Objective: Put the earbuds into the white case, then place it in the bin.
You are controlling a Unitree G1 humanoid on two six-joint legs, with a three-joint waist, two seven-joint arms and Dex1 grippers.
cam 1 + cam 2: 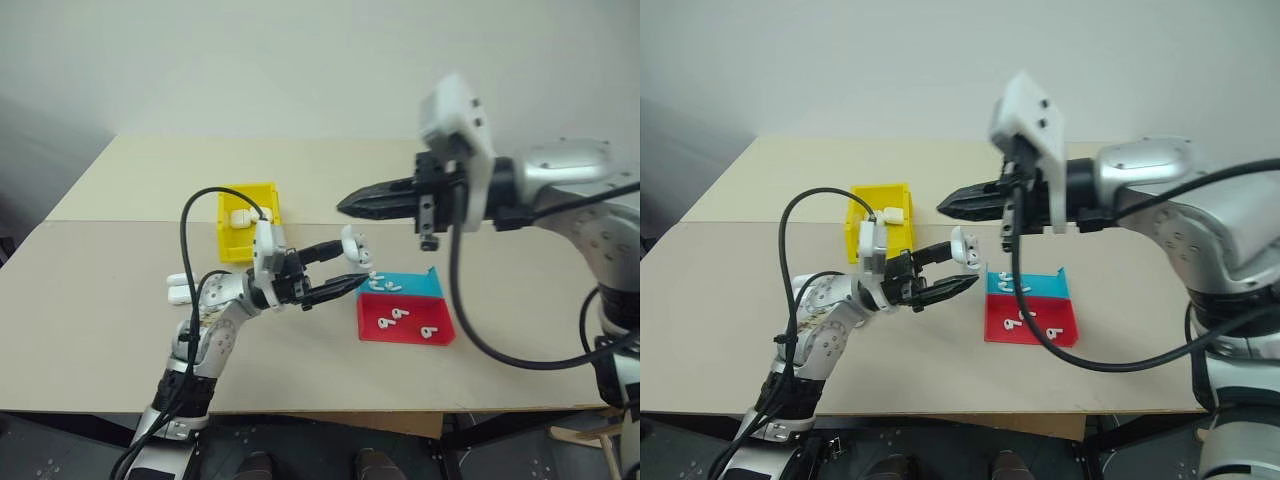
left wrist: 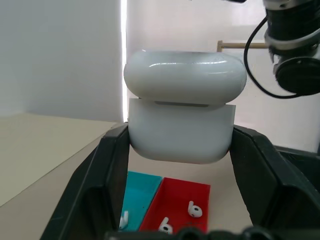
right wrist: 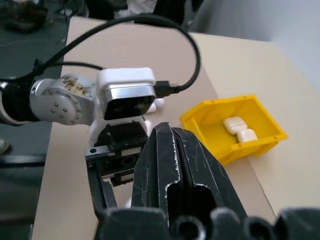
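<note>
Left arm: reaches up from the lower left, forearm angled toward the middle, cable looping over the wrist. Left gripper (image 1: pixel 345 268): points to the right and slightly upward, its black fingers (image 2: pixel 107 175) clamped on either side of a white case (image 2: pixel 182 112) with the lid ajar.

Right arm: comes in from the right at a higher level, forearm roughly level. Right gripper (image 1: pixel 345 205): points left, fingers pressed together, nothing between them, above the left gripper.

Glossy white plastic case (image 2: pixel 182 120) between matt black left claw (image 1: pixel 345 268) fingers. Yellow plastic bin (image 3: pixel 235 127) past right claw (image 1: pixel 345 204), smooth. Matt beige table (image 1: pixel 120 330). Brushed metal forearm (image 3: pixel 60 102).
</note>
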